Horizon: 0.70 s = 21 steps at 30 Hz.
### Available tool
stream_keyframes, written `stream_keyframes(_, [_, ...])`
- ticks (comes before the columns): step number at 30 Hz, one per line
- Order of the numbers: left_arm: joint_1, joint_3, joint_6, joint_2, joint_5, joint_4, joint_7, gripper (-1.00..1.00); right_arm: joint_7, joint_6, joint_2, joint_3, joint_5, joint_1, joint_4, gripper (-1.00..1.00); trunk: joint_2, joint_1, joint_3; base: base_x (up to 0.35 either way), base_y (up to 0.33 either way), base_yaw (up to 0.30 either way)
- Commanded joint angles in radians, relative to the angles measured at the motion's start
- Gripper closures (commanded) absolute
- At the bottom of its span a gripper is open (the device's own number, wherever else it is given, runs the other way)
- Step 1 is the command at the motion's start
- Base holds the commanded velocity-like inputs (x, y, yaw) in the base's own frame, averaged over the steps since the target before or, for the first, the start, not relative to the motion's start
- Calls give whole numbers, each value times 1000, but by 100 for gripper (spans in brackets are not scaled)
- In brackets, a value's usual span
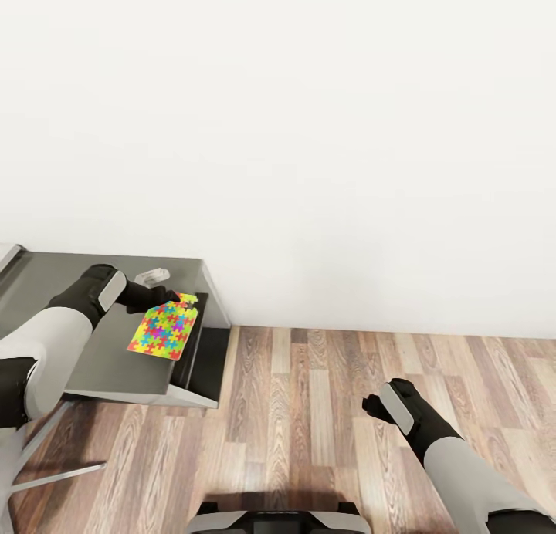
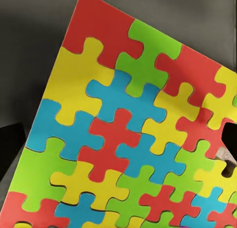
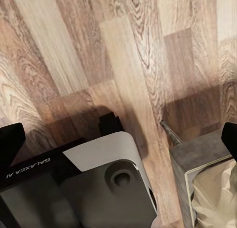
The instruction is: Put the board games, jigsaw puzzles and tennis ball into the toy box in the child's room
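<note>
My left gripper [image 1: 180, 300] is shut on one edge of a jigsaw puzzle [image 1: 164, 327], a thin board of yellow, red, green and blue pieces. It holds the board tilted just above a grey-topped table [image 1: 108, 364]. In the left wrist view the jigsaw puzzle [image 2: 123, 134] spreads across the picture with a dark fingertip [image 2: 228, 134] at its edge. My right gripper [image 1: 377, 407] hangs open and empty over the wood floor [image 1: 324, 410]; its fingers [image 3: 10, 141] stand wide apart. A corner of the bed [image 3: 213, 188], grey base with beige mattress, lies below it. The toy box, board games and tennis ball are out of view.
A plain white wall [image 1: 309, 133] rises straight ahead. A small white object [image 1: 152, 275] lies at the back of the table top. The robot's own base [image 3: 98, 183] sits on the planks. A light chair leg [image 1: 54, 472] crosses the floor at the near left.
</note>
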Motion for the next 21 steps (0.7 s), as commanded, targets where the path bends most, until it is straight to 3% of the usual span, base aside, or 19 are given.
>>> stream_keyframes(1, [0,-2,5,0,6,11,-3,-100,-9,3,-1,8,-11,0,-2,-100,-1,1,-2,-1,-88,0])
stream_keyframes(21, [0,-1,4,0,7,10,-3,-100,-9,3,0,8,-11,0,-2,-100,-1,1,-2,-13,-34,0])
